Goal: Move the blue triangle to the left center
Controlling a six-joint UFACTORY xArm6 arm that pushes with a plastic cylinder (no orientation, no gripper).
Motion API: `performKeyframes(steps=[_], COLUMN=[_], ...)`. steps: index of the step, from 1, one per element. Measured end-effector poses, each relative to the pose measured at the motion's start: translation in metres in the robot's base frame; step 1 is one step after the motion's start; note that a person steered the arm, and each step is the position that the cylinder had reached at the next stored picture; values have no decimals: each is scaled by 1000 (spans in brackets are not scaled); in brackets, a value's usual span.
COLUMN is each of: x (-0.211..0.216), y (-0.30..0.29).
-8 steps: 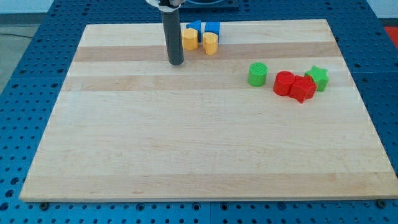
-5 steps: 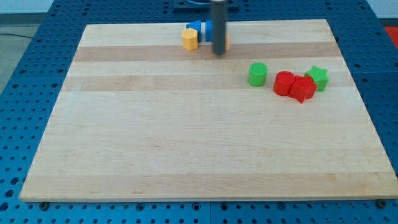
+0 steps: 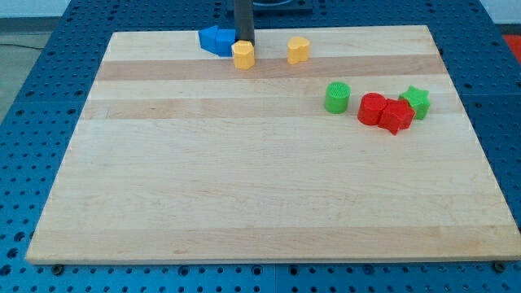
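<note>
The near half of the wooden board [image 3: 244,203] carries no blocks. Farther up, toward the view's right, sit 4 blocks: a green cylinder [image 3: 337,97], a red cylinder [image 3: 372,109] touching a second red block [image 3: 396,115], and a green star [image 3: 416,101] just behind that one. Near the view's top edge, a yellow block [image 3: 242,54] sits just beside my tip [image 3: 244,42], and another yellow block [image 3: 299,50] lies apart to its right. The blue blocks [image 3: 216,39], the triangle on the left and the cube on the right, touch my tip's left side, at top center-left. The arm has no claw, only a dark rod.
</note>
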State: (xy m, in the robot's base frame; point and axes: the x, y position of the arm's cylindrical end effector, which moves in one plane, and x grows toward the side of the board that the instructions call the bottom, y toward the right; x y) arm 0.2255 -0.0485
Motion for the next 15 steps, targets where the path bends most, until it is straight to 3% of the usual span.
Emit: performKeyframes(steps=[2,4,5,6,7,8,9,11,13,15], x=[-33,10,-10,3,50,12,17,130,155,169], y=[-59,-104,-129,-178,-186,-184,-164,-138,-99,-170])
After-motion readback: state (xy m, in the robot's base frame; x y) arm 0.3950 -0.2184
